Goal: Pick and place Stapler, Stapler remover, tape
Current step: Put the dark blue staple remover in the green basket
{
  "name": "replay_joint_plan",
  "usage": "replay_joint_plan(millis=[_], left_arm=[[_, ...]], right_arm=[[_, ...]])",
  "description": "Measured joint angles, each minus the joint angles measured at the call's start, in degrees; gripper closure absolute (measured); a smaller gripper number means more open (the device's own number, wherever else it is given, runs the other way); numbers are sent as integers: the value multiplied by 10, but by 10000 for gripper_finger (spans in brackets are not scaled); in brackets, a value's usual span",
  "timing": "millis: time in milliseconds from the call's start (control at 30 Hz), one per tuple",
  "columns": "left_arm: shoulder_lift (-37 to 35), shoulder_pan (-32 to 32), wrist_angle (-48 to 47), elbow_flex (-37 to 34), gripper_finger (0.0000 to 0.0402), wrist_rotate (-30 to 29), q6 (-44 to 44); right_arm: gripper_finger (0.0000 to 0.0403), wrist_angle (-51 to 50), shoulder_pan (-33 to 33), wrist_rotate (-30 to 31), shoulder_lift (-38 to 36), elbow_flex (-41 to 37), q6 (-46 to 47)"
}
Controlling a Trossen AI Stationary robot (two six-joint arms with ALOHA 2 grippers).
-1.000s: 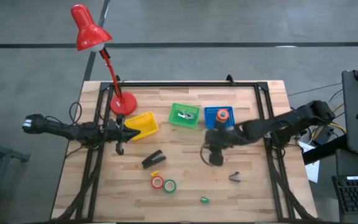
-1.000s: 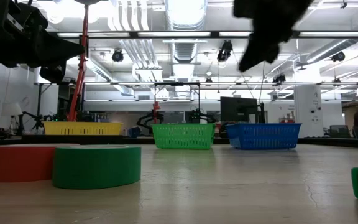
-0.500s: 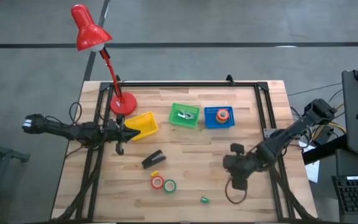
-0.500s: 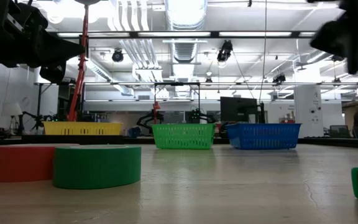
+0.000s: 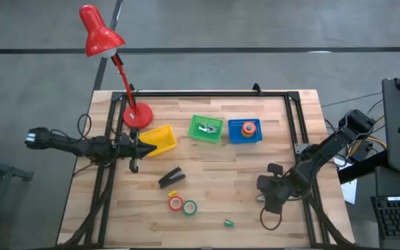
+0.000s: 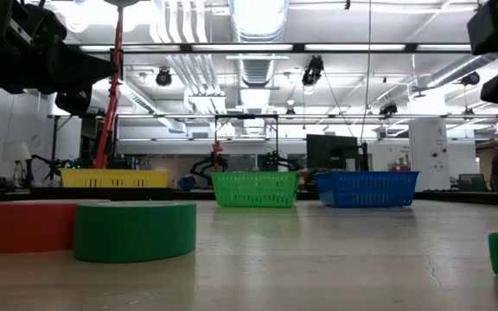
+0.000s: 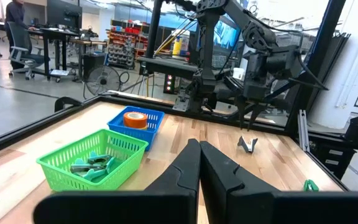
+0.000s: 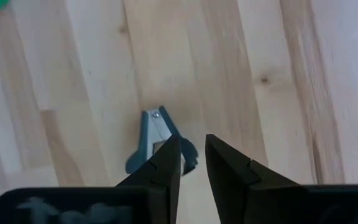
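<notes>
The black stapler (image 5: 171, 178) lies flat on the table's middle. Near it lie a red tape roll (image 5: 176, 203) and a green one (image 5: 189, 207), both flat; an orange roll (image 5: 248, 127) sits in the blue basket (image 5: 235, 135). The silvery staple remover (image 8: 160, 140) lies on the wood, just beyond my right gripper's fingertips (image 8: 193, 163). My right gripper (image 5: 269, 200) hovers above it, hiding it in the high view, its fingers a narrow gap apart. My left gripper (image 5: 134, 150) waits shut beside the yellow basket (image 5: 160, 139).
A green basket (image 5: 206, 129) holding silvery pieces stands between the yellow and blue ones. A red desk lamp (image 5: 136, 114) stands at the far left. A tiny green lump (image 5: 228, 223) lies near the table's near edge. A black frame rims the table.
My right gripper has swung from beside the blue basket toward the table's near right, and stands over the staple remover. Most of that travel came in the first half second; since then it has only crept on. Nothing on the table has moved.
</notes>
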Motion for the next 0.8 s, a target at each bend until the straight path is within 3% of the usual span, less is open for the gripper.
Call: replay_joint_plan(millis=[800], left_arm=[[0, 0, 0, 0, 392, 0, 0]], right_arm=[[351, 24, 8, 2, 45, -16, -14]])
